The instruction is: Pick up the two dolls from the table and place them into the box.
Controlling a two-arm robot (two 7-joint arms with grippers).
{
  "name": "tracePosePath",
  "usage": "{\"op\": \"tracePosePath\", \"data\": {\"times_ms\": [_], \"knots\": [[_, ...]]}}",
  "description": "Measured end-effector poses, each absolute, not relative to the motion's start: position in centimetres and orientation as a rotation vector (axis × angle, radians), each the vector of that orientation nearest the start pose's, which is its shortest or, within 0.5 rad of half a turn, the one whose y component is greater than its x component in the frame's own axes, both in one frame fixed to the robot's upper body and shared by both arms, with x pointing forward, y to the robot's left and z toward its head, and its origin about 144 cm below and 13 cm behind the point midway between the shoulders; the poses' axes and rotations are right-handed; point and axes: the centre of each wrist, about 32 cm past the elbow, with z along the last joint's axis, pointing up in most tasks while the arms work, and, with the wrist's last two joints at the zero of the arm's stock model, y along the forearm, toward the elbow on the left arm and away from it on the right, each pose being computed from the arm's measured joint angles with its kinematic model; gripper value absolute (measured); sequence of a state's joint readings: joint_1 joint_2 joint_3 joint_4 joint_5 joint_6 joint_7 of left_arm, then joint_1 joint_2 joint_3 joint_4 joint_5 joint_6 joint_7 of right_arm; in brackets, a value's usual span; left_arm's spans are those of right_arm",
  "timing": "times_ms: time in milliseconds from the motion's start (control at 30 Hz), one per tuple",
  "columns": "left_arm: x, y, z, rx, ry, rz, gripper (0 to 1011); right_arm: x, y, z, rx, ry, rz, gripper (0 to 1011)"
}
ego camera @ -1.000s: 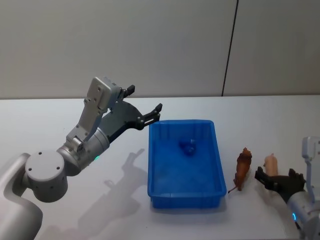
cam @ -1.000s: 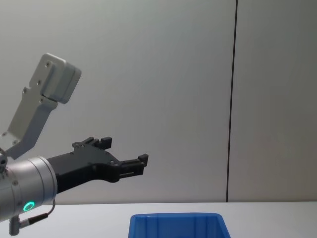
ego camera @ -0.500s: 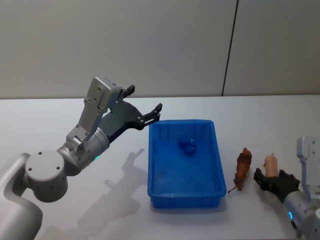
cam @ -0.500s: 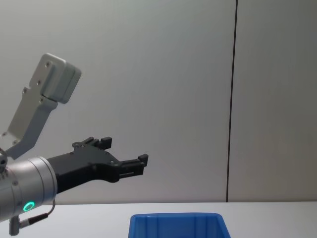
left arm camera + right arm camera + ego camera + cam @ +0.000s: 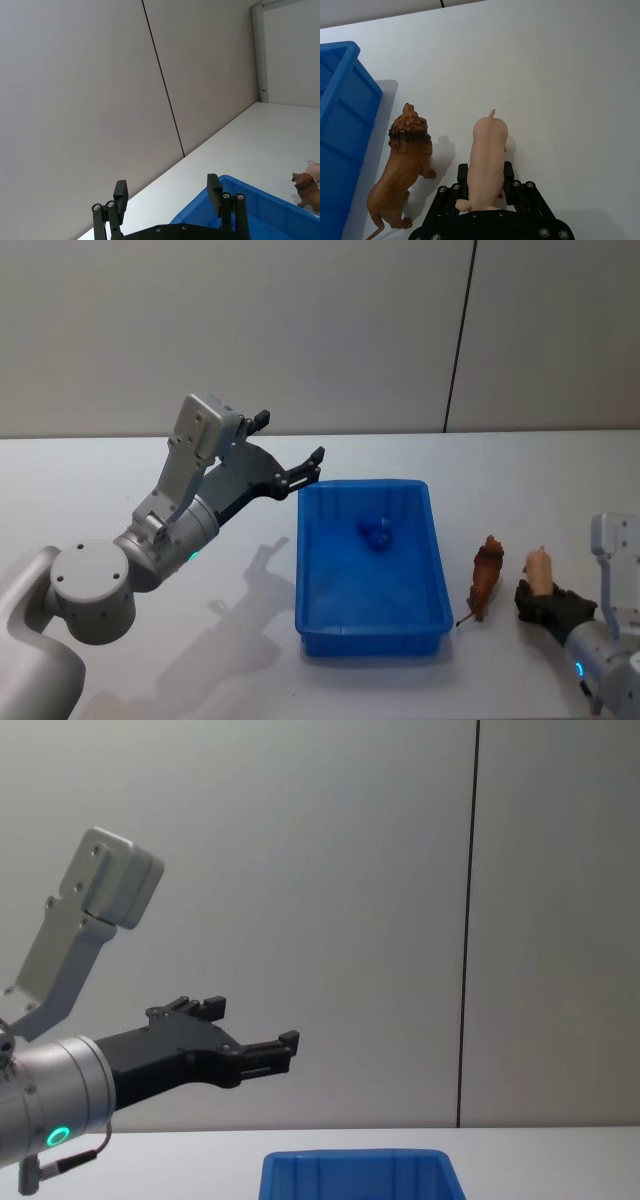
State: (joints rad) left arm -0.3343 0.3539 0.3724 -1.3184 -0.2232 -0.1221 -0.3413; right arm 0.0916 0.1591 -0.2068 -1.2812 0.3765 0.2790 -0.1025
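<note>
A pink pig doll point(image 5: 540, 565) and a brown lion doll point(image 5: 486, 575) stand on the white table point(image 5: 560, 470), right of the blue box point(image 5: 365, 483). My right gripper point(image 5: 544, 592) reaches in from the near right. In the right wrist view its fingers point(image 5: 462, 172) press both flanks of the pig doll point(image 5: 487, 150), so the right gripper point(image 5: 485, 172) is shut on it. The lion doll point(image 5: 405, 165) stands just beside it, toward the box point(image 5: 340, 50). My left gripper point(image 5: 290, 440) hangs open in the air over the box's far left corner, holding nothing.
A small blue object point(image 5: 377, 531) lies inside the box near its far end. The lion doll stands about a finger's width from the pig doll. Bare white tabletop stretches left of the box under the left arm. A grey wall rises behind the table.
My right gripper has slid forward around the pig doll and its fingers have closed in from a wide spread. The left arm has not moved.
</note>
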Motion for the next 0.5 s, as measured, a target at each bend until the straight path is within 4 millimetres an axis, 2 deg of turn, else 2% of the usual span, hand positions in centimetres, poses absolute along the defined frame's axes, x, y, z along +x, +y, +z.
{"op": "tracePosePath", "data": {"times_ms": [500], "knots": [[53.8, 25.0, 116.6, 0.108, -0.213, 0.961, 1001, 47.3, -22.6, 109.5, -0.284, 0.361, -1.467, 373]]}}
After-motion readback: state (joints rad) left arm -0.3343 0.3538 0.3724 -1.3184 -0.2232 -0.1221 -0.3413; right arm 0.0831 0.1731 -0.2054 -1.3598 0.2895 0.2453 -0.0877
